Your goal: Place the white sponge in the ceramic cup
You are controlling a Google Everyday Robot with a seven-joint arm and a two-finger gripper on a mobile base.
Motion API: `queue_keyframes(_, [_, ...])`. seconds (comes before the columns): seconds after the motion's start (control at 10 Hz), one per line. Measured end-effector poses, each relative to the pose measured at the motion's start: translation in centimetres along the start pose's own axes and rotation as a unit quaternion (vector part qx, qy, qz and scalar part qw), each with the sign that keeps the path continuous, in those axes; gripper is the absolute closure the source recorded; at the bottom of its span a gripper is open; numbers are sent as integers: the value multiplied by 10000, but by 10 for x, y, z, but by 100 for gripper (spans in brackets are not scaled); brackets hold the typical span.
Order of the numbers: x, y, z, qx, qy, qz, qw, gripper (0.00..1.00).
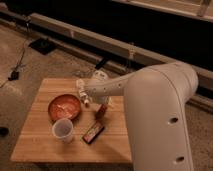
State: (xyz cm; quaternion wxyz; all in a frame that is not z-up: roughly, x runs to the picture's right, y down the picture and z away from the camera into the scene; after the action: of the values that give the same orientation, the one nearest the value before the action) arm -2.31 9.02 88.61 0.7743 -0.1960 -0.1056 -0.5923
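The ceramic cup (63,130) is plain white and stands upright near the front left of the wooden table (40,145), just in front of the red bowl (64,106). My white arm reaches in from the right across the table's middle. My gripper (102,108) hangs down at the arm's end, just right of the bowl and behind a dark bar (93,132), about a cup's width right of and behind the cup. I cannot pick out the white sponge; it may be hidden under the arm's end.
A pale bottle with a label (82,93) stands behind the bowl, close to my wrist. A small reddish-brown thing (102,112) sits at the gripper's tip. The dark flat bar lies right of the cup. Cables and a rail run along the floor behind the table.
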Motion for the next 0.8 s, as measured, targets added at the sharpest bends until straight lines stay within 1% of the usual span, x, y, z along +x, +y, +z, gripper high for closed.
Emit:
queue_keyframes(0.3, [-4,-9,12,-41,42,20,10000,20])
queue_keyframes(0.7, [-7,-13,25,-82,129,86,9998,20])
queue_keyframes(0.8, [-7,-11,27,-89,153,116,9998,22])
